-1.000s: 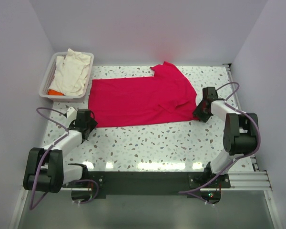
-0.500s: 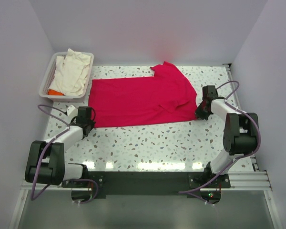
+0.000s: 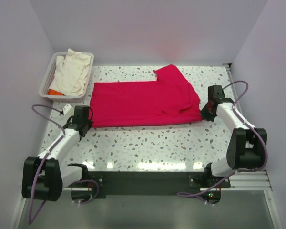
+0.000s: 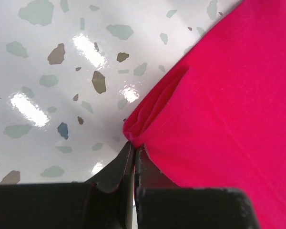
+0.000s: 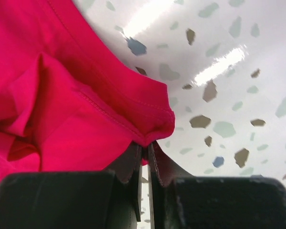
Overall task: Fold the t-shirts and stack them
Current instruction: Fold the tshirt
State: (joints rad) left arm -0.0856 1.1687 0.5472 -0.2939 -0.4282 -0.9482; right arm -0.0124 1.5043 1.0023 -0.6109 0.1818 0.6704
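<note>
Top external view had the left gripper and right gripper pinching the crimson-red cloth t-shirt by its corners, where shallow bites risked slipping under tension.

1. The left arm stretches forward from its base at the near left, its forearm low over the table and angled inward.
2. The left gripper has its jaws pressed together, pinching a corner of the red t-shirt at the tips.
3. The right arm bends at its elbow on the near right, its forearm slanting forward and inward.
4. The right gripper has its jaws closed on the hem edge of the same shirt.
</note>
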